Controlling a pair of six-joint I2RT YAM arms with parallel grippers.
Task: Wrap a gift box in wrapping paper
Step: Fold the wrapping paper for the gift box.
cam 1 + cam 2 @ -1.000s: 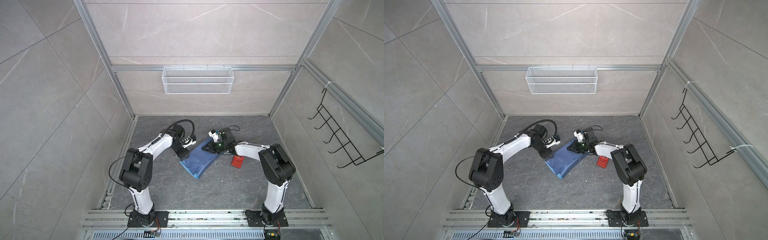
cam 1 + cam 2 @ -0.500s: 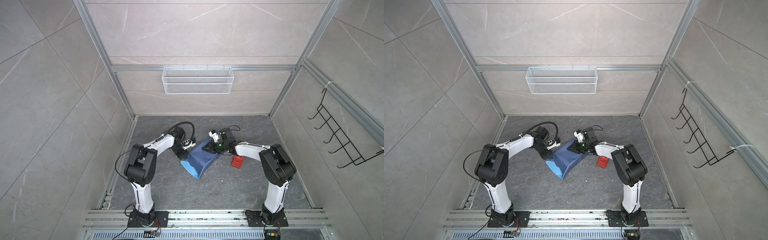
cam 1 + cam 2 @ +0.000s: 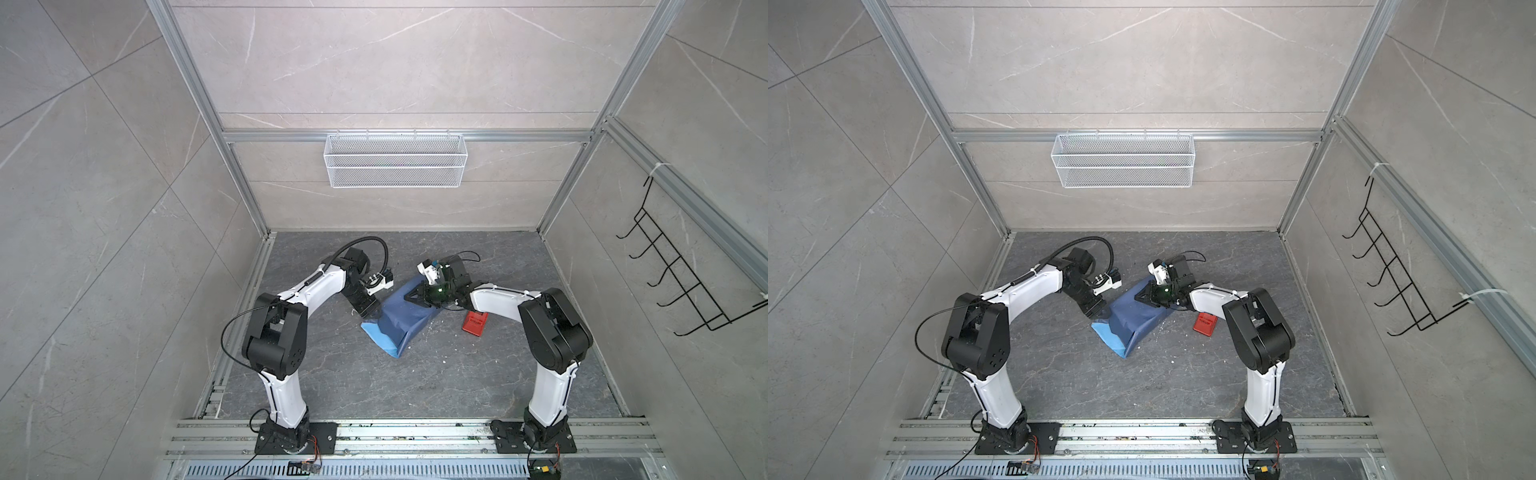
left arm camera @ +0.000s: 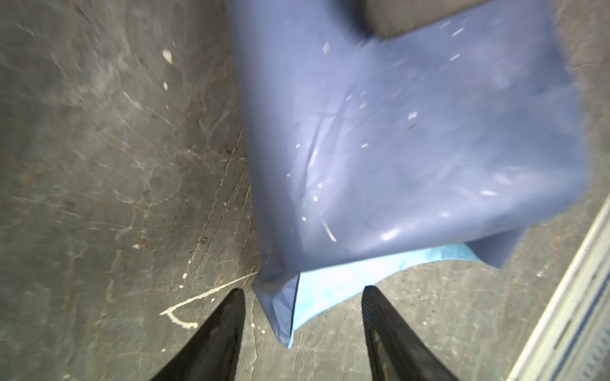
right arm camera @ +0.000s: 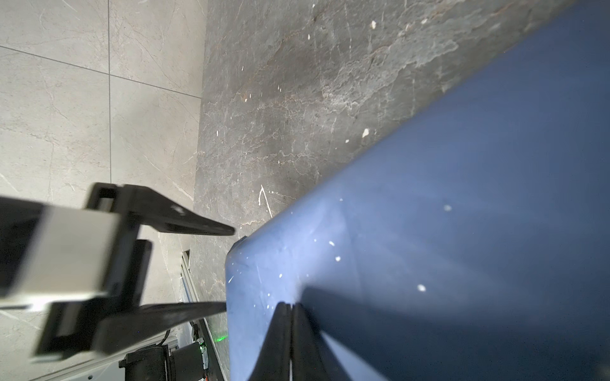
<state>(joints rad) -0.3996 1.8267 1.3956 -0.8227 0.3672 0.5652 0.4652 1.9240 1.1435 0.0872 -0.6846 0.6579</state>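
In both top views the wrapping paper (image 3: 405,318) (image 3: 1133,320) lies folded dark side up near the middle of the surface (image 3: 415,386), a little toward its far edge, with a strip of its pale face showing along the near-left side. I cannot see the gift box; I take it to be under the raised part of the fold. A red tape dispenser (image 3: 475,324) sits apart, nearer the right edge. The left gripper (image 3: 371,309) is at the paper's left side and the right gripper (image 3: 415,296) is on its far end. In the left wrist view the left gripper (image 4: 302,293) is well open and holds nothing, its fingers (image 4: 231,316) either side of the paper's loose corner. In the right wrist view the right gripper (image 5: 290,308) is closed, tips against the dark paper (image 5: 445,231); whether a fold is nipped between them I cannot tell. The left gripper (image 5: 229,268) shows there too, spread around the same corner. The step looks like taking that corner to draw the flap over. It would go best by closing just behind the corner, catching both layers, with the far end pinned so the box cannot slide, then pulling flat and gently, since thin paper tears.
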